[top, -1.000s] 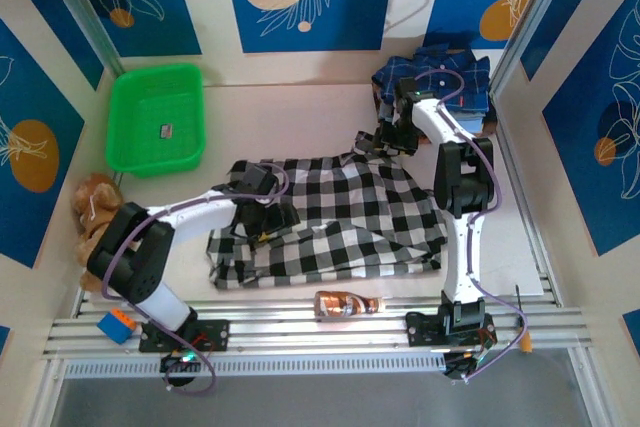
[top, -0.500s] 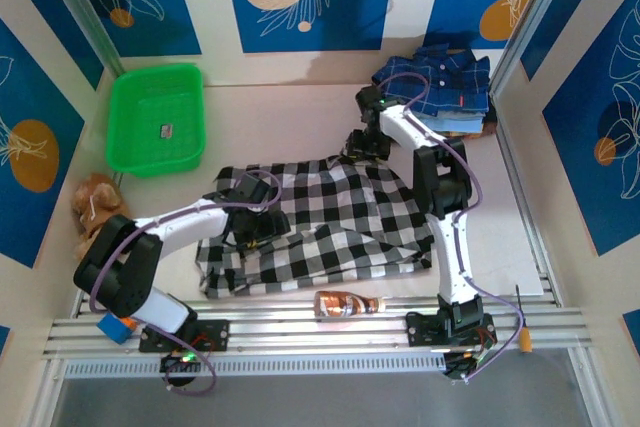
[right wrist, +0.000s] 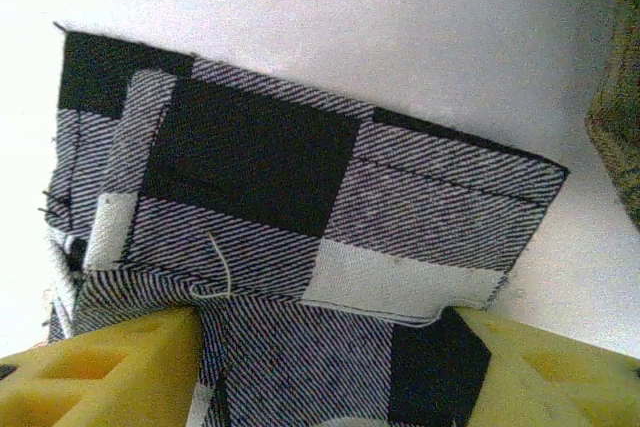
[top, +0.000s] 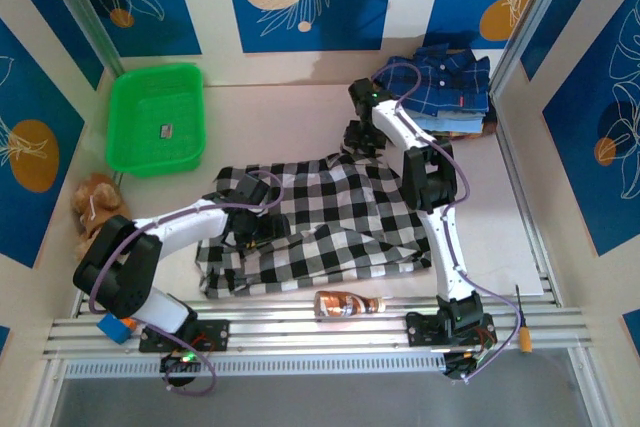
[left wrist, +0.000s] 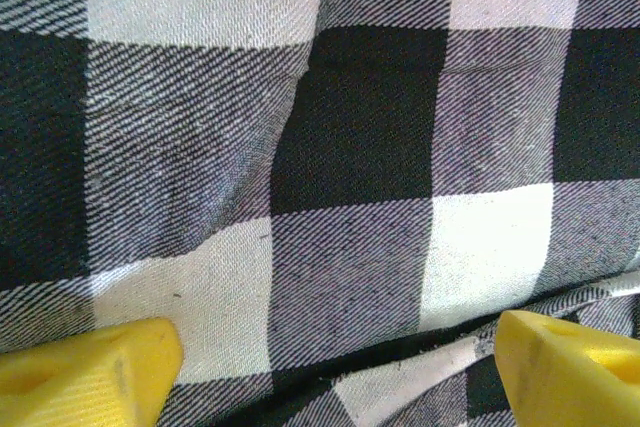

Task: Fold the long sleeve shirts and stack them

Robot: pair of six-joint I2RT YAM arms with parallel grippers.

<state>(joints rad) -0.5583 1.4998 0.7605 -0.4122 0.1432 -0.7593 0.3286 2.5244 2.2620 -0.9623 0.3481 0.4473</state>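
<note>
The checked shirt [top: 330,215] is about to be pinched at its far cuff by the right pincer [right wrist: 320,347] for folding, while the left pincer [left wrist: 320,367], spread wide, is being pressed onto the cloth to pin it to the desk [top: 280,117].

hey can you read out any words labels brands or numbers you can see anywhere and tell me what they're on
No text can be read.
Small label in the green basket: too small to read.
Red tag on the navy shirt: too small to read.
Wrapper on the brown bottle: blurred, unreadable.
Checked shirt: no label showing.
</note>
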